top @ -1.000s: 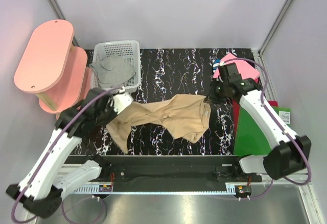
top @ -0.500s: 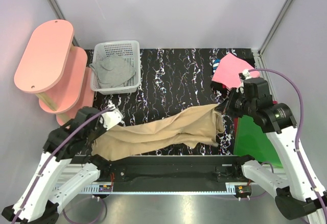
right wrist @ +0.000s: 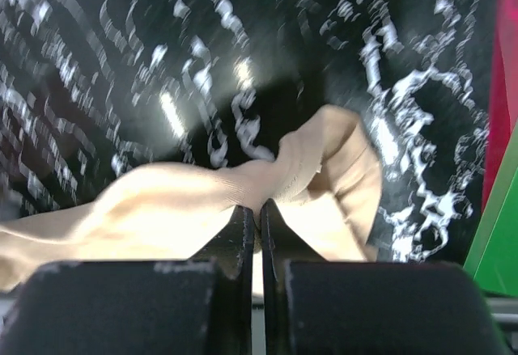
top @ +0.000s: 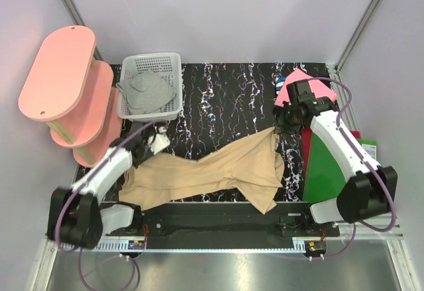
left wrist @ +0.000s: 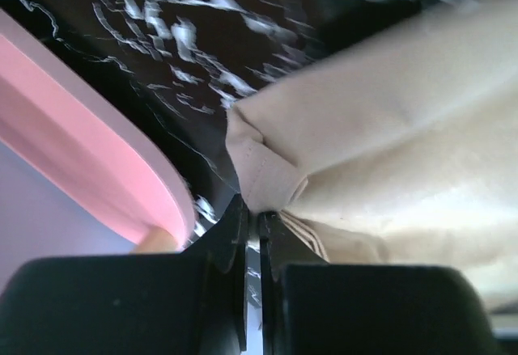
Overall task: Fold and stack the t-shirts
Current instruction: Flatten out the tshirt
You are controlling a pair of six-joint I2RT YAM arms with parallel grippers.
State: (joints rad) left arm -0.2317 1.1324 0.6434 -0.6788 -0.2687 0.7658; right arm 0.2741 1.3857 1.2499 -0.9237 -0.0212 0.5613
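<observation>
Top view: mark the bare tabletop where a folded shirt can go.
Free: the marble table between the white basket and the pink t-shirt, behind the tan t-shirt. Crowded: the near strip under that shirt, pinched by the left gripper and the right gripper, and the right edge, taken by the green sheet.
</observation>
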